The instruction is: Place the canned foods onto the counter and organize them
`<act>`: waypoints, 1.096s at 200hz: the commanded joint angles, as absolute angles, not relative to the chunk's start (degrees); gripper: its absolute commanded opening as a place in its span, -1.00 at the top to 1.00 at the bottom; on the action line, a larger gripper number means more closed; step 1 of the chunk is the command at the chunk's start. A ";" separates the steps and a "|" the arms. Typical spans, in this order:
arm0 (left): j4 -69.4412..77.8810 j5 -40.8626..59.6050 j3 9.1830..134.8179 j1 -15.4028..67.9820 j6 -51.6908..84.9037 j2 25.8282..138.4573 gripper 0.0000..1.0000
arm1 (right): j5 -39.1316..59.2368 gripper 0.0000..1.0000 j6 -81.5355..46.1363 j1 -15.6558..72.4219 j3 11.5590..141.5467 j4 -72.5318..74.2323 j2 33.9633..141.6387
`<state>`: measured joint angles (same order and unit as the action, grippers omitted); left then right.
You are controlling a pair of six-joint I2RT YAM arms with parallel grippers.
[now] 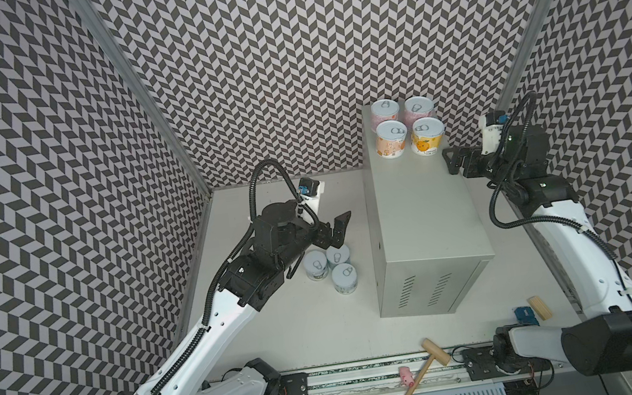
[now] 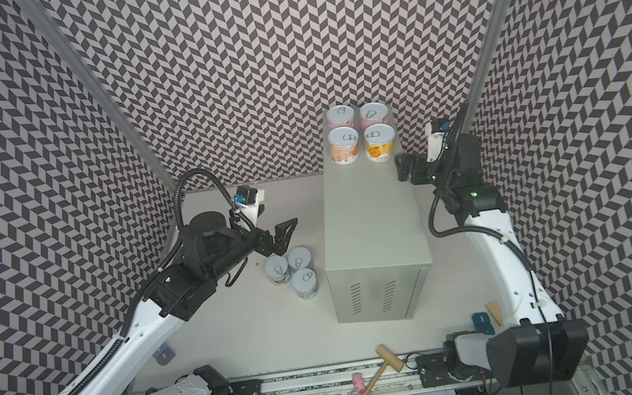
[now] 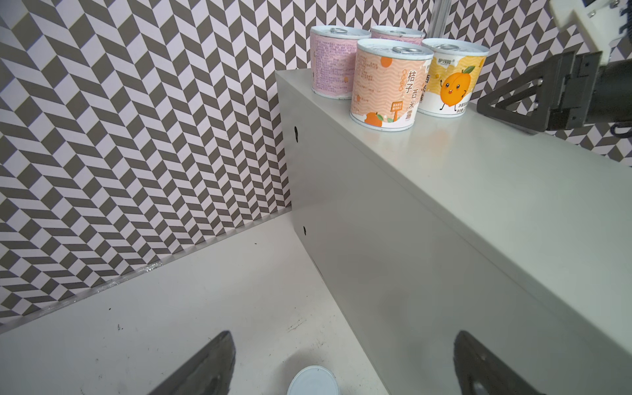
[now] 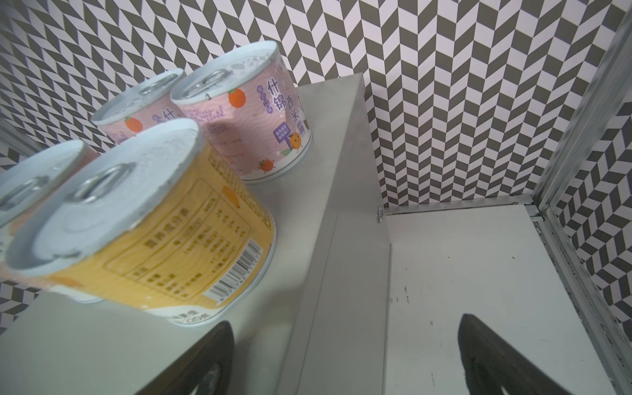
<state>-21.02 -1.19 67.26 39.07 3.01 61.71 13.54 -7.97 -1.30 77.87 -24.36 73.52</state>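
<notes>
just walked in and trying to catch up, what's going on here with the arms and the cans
Two robot arms are putting cans up on the grey counter. Four cans stand in a two-by-two block at its far end. Three cans stand clustered on the white tabletop to the counter's left. The left gripper hovers open and empty close to that cluster. The right gripper, also open and empty, is at the counter's right edge near the block.

Four cans [image 1: 393,138] atop counter [image 1: 419,200] (three cans [image 1: 345,276] below).
</notes>
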 commanded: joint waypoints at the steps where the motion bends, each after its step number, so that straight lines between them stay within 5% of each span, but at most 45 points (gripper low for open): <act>1: -19.09 -0.44 66.56 38.84 2.15 60.92 -1.00 | 14.94 -0.99 -7.68 -1.58 79.54 -20.70 74.56; 219: -18.55 -0.73 65.92 38.65 2.02 61.52 -1.00 | 15.66 -0.99 -5.82 -3.08 83.41 -20.38 82.00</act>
<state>-20.10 -0.99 66.17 38.98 2.44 61.49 14.26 -7.22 -2.81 82.74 -21.19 80.82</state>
